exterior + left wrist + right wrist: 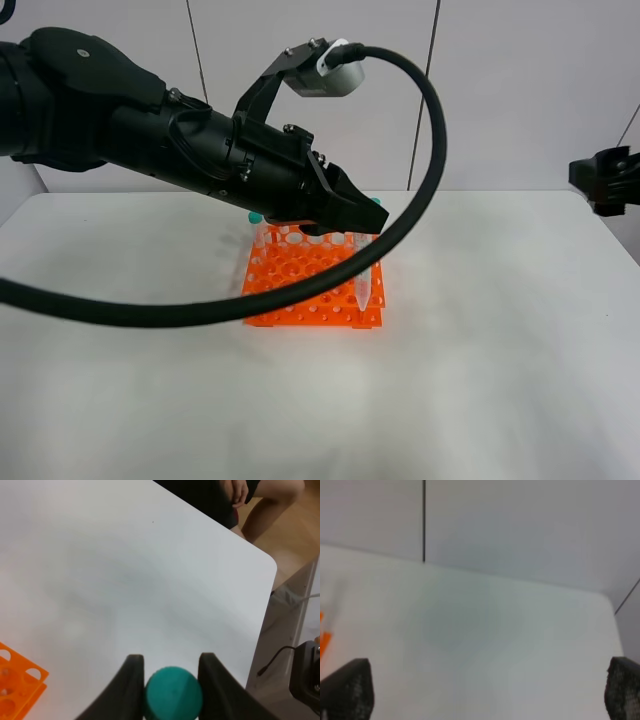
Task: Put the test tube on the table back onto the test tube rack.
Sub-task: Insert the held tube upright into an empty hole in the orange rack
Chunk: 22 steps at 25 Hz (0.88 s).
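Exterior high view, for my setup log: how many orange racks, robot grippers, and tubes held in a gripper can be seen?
test tube rack: 1
grippers: 2, left gripper and right gripper
test tube held in a gripper: 1
total: 4

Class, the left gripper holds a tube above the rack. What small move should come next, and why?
Probably lower the left gripper slowly, straight down. It is shut on the teal cap of the tube, which hangs near upright with its tip at the front right corner holes of the rack. Whether the tip has entered a hole is unclear.
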Available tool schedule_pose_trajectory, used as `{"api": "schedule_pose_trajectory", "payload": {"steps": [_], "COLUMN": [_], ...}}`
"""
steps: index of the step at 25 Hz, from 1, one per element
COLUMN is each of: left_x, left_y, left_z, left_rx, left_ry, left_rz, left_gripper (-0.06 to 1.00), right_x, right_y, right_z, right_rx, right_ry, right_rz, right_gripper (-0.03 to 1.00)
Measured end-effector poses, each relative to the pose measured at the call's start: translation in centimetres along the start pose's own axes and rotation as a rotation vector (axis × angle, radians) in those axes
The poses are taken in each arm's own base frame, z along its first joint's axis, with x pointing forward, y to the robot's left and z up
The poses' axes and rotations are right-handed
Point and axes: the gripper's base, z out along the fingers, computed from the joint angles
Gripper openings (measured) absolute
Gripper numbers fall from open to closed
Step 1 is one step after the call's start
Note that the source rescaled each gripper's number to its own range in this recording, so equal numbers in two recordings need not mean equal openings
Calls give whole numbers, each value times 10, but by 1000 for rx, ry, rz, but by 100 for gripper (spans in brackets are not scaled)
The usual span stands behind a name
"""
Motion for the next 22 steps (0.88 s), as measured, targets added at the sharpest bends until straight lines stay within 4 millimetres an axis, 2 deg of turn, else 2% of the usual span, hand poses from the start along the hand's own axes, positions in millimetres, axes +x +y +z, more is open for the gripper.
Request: {"api": "schedule_pose_trajectory", "payload": {"steps": [11,16,22], "left_x": [0,0,0], "left_y": [0,0,0], "left_z": [0,0,0], "left_rx": [0,0,1], "left_ry": [0,0,0], "left_rz": [2,4,7], "left_gripper": [0,0,0], "right_x": [3,20,42], "right_y": [-4,-3,-2], "right_z": [-70,-109,-145], "right_rx": [29,32,40], "right_ry": [-37,6,56], "right_rz": [57,85,96], "right_gripper": [100,100,100]}}
